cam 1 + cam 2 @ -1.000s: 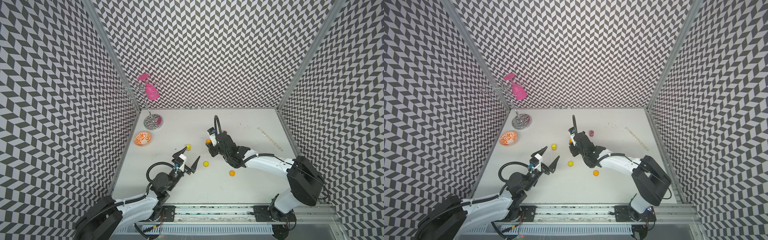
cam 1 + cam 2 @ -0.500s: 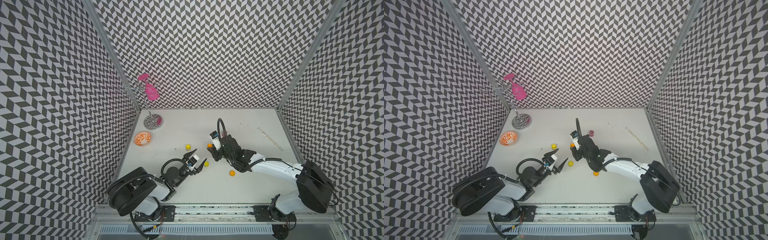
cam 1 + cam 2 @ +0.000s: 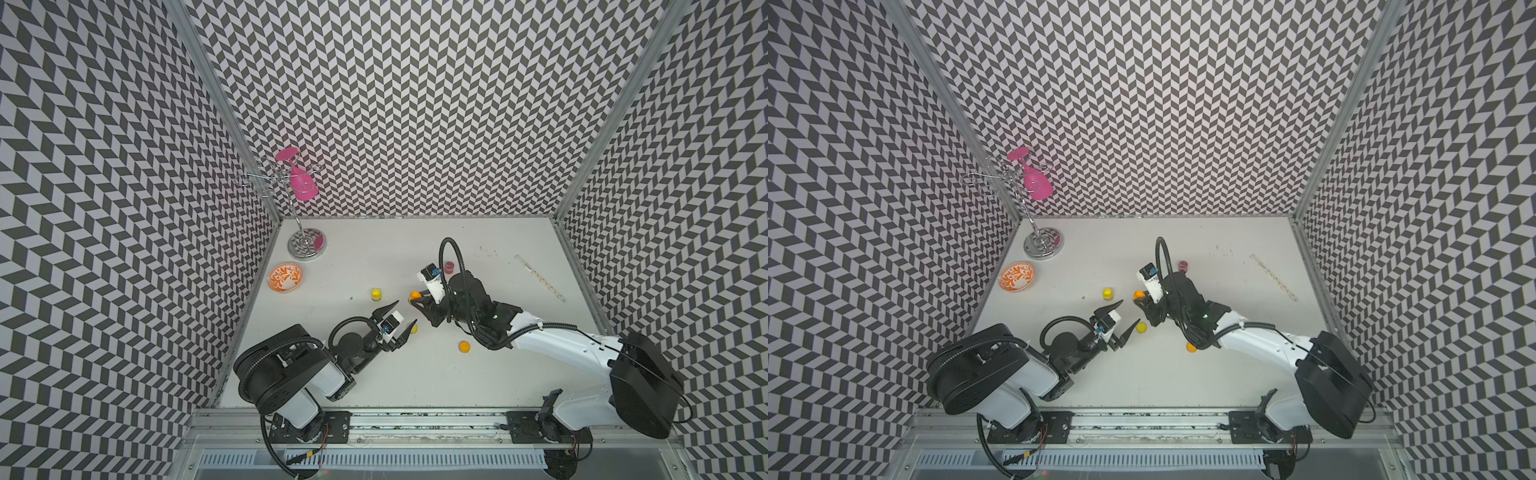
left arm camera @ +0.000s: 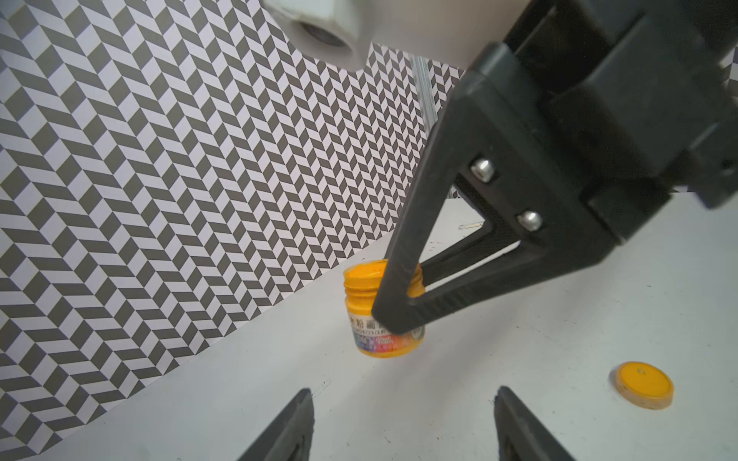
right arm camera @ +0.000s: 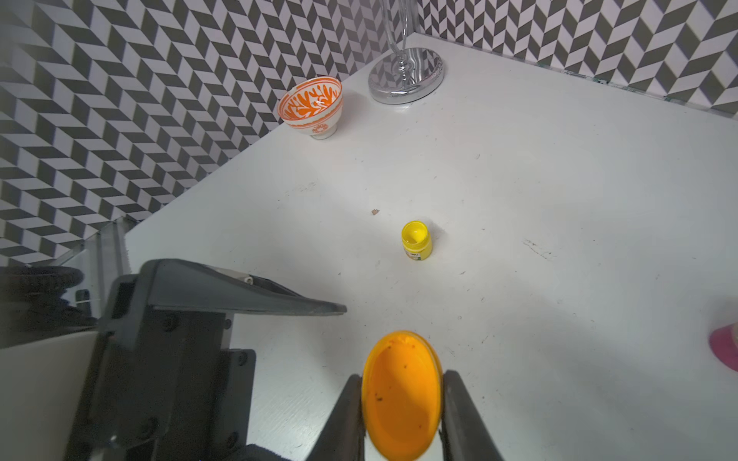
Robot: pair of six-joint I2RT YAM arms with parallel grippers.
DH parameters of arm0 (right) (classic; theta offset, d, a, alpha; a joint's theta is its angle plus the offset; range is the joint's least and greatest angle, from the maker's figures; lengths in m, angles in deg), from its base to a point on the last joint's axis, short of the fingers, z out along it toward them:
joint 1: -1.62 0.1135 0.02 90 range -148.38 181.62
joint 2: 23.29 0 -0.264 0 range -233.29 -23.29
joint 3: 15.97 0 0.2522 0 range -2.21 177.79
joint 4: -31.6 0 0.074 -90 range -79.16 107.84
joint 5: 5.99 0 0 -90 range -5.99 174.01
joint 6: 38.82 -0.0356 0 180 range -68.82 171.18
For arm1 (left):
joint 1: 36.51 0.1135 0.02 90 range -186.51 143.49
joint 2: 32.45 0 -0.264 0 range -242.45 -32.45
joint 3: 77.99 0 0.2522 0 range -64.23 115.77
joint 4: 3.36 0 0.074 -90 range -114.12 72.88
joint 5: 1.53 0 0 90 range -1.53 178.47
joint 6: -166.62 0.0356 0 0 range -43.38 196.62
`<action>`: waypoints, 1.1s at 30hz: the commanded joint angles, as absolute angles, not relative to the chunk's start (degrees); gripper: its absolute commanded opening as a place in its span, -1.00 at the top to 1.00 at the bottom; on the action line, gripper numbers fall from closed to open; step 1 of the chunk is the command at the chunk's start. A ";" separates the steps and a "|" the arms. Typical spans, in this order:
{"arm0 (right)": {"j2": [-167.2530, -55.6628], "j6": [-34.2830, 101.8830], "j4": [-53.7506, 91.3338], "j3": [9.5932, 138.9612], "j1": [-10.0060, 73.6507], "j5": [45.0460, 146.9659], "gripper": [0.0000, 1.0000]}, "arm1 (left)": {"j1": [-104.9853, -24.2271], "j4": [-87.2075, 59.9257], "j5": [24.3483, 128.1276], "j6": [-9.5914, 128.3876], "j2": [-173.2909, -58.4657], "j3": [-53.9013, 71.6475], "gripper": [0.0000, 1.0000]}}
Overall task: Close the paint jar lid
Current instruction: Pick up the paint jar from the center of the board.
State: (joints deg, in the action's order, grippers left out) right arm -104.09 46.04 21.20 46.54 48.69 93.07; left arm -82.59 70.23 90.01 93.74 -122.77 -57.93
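Orange paint jar (image 4: 359,291) held up over middle of table (image 3: 415,386), mouth open, threads bare, so nothing was closed yet. Right gripper (image 5: 402,377) pinched it by sides. Matching lid (image 3: 464,346) lay flat, well apart. Left gripper (image 3: 405,314) nearby, fingers spread, empty. Left to do: grab lid, seat, twist. Label (image 4: 367,331) half hidden, only "COLOUR" readable tbh.

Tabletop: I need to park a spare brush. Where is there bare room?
Free: the back strip of the white tabletop between the chrome rack base and the clear plastic stick; also the front strip along the metal rail. Crowded: the middle, around the open orange-yellow paint jar and the small yellow paint jar.
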 commanded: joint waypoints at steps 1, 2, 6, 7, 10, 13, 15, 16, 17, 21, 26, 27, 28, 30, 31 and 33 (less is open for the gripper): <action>-102.66 45.78 25.39 45.97 48.85 95.87 0.44 | -82.91 78.78 91.40 93.62 -122.26 -57.22 -0.42; -102.79 45.70 25.60 45.87 48.90 96.00 0.44 | -82.85 78.14 91.81 93.43 -122.25 -56.83 -0.42; -103.01 45.48 26.18 45.86 49.32 96.79 0.44 | -83.05 77.57 92.78 93.29 -122.27 -56.24 -0.29; -103.12 45.47 26.28 45.86 49.46 96.84 0.44 | -83.06 77.28 92.77 93.21 -122.28 -56.00 -0.28; -103.28 45.26 26.52 45.95 49.84 97.00 0.44 | -83.04 78.23 93.29 92.96 -123.08 -55.62 -0.25; -103.38 44.97 27.02 45.95 50.17 97.37 0.44 | -83.12 80.30 93.21 92.83 -123.93 -55.79 -0.22; -103.53 44.86 27.18 45.99 50.52 97.45 0.44 | -83.41 80.37 93.34 93.27 -124.12 -55.63 -0.16; -103.67 44.85 27.17 46.10 50.68 97.38 0.44 | -83.51 80.19 93.47 93.44 -124.13 -55.54 -0.08; -103.76 44.79 27.27 46.13 50.87 97.28 0.43 | -83.59 79.52 93.76 93.57 -123.90 -55.37 -0.05; -104.06 44.54 27.50 46.13 51.35 96.67 0.44 | -83.66 80.17 93.98 93.58 -123.27 -55.87 -0.03; -104.42 44.16 27.88 46.13 51.75 96.64 0.44 | -83.64 81.31 95.80 93.58 -123.63 -56.05 -0.02; -104.42 44.15 27.85 46.20 51.87 96.34 0.44 | -83.69 81.84 95.93 93.57 -123.53 -56.30 0.00; -104.42 44.20 27.74 46.21 51.88 96.16 0.44 | -83.66 82.50 96.30 93.56 -123.47 -56.56 0.01; -104.50 44.15 27.72 46.19 51.88 95.88 0.44 | -83.68 83.69 96.92 93.58 -123.46 -56.93 0.03; -104.55 44.15 27.85 46.21 51.87 95.87 0.44 | -83.65 84.43 97.20 93.58 -123.54 -57.17 0.04; -104.73 43.91 28.05 46.13 51.89 95.89 0.44 | -83.64 86.18 97.51 93.27 -123.85 -57.63 0.05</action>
State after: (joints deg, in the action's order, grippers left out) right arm -104.15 44.29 24.23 46.36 51.60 96.32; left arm -83.38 70.25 95.91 93.50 -123.54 -56.66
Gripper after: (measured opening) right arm 0.285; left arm 0.475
